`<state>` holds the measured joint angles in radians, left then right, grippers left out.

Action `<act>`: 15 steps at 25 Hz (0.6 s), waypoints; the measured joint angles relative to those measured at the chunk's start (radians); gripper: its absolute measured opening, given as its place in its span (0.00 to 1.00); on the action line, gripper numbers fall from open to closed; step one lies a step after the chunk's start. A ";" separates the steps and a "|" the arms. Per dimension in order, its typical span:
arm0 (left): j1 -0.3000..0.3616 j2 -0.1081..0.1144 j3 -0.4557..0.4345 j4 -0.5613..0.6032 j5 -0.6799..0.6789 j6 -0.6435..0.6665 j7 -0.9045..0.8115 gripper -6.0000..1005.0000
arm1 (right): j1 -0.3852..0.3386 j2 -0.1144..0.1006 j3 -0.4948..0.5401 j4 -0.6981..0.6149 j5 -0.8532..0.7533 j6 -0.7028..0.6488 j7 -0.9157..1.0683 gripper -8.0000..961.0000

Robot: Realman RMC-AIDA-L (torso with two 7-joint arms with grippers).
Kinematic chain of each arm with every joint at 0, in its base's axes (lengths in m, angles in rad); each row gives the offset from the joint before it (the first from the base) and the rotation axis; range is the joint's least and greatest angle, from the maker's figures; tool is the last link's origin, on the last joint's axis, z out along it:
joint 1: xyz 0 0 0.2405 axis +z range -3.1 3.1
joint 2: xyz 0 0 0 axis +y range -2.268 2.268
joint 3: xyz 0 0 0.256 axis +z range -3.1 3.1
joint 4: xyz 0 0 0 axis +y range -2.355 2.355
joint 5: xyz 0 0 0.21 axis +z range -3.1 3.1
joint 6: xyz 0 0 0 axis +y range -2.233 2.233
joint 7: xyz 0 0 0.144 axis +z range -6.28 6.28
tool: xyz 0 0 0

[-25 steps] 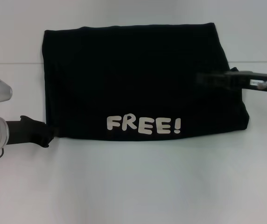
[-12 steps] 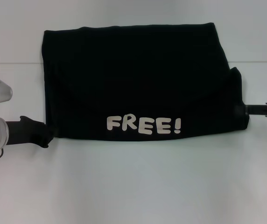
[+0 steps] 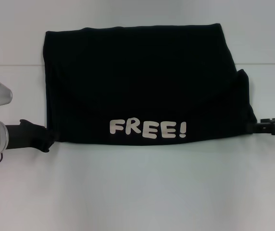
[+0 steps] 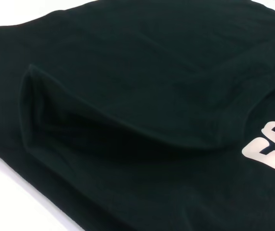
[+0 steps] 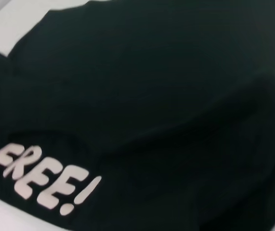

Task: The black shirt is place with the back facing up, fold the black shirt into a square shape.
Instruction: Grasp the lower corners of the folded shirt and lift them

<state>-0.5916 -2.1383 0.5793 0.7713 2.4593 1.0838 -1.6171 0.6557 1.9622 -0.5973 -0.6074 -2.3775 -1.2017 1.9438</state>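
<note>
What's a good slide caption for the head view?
Folded black shirt on white table, lettering up, left gripper and right gripper at its near corners.

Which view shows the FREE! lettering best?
The head view: the whole FREE! print reads level along the black shirt near edge. The right wrist view shows it whole but slanted; the left wrist view catches only its first letters at the edge.

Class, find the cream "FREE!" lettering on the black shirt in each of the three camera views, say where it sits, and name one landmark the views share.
Head view: FREE! lettering runs along the near edge of the black shirt, between the left gripper and right gripper.
Left wrist view: only the first letters show, cut off at the picture's edge.
Right wrist view: the whole word, slanted, near the hem.
Shared landmark: the hem beside the lettering.
</note>
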 joint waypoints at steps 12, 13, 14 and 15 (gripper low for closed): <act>0.001 0.000 -0.003 -0.002 0.000 0.001 -0.001 0.02 | 0.035 0.048 -0.179 0.001 -0.027 0.164 -0.026 0.68; 0.001 0.000 -0.003 -0.002 -0.001 0.002 -0.001 0.02 | 0.037 0.048 -0.180 0.001 -0.027 0.166 -0.027 0.68; 0.001 0.000 -0.004 -0.003 -0.001 0.002 -0.001 0.02 | 0.040 0.049 -0.181 0.001 -0.028 0.167 -0.028 0.68; 0.001 0.000 -0.004 -0.004 -0.002 0.002 -0.001 0.02 | 0.041 0.049 -0.182 0.000 -0.028 0.168 -0.028 0.68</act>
<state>-0.5906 -2.1383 0.5755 0.7676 2.4575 1.0855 -1.6184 0.6968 2.0110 -0.7798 -0.6075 -2.4051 -1.0341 1.9154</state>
